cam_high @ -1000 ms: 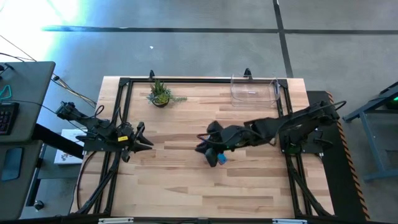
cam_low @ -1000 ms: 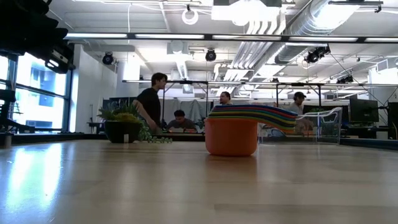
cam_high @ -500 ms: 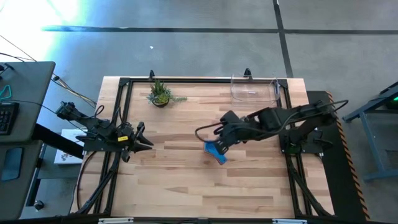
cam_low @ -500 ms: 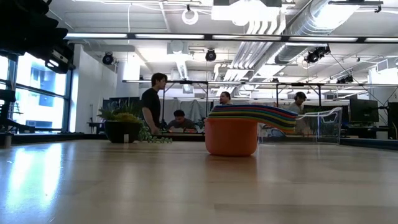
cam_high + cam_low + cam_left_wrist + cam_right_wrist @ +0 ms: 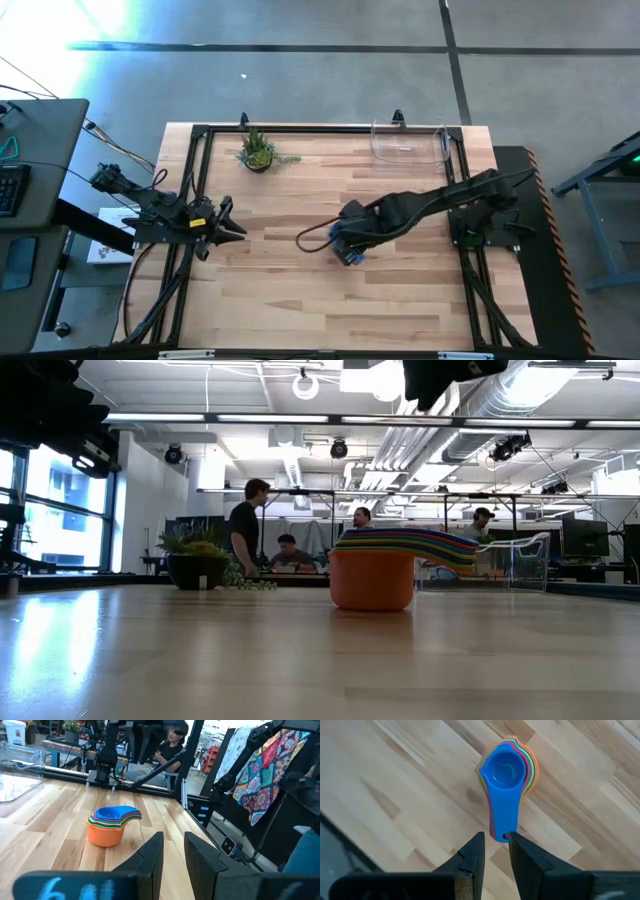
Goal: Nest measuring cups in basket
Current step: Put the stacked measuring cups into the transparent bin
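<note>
The measuring cups (image 5: 352,257) stand nested in one stack on the table's middle, orange-red cup at the bottom (image 5: 372,580) and blue on top (image 5: 504,769), with the handles fanned to one side. My right gripper (image 5: 496,840) hovers above the stack, pointing down. It is open by a narrow gap, with the handles' free end below its fingertips, and it touches nothing. My left gripper (image 5: 173,851) waits at the table's left edge (image 5: 232,230), open by a narrow gap and facing the stack (image 5: 107,825). The clear basket (image 5: 408,145) sits at the far right corner.
A small potted plant (image 5: 258,152) stands near the far edge, left of centre. The basket (image 5: 520,558) shows behind the stack in the low view. A black frame (image 5: 190,180) runs round the table. People are in the room beyond (image 5: 243,525). Bare wood surrounds the stack.
My right gripper drew back from over the stack toward the table's right and far side, then swung back toward the left and near side and came down over it. The stack has stayed where it was.
</note>
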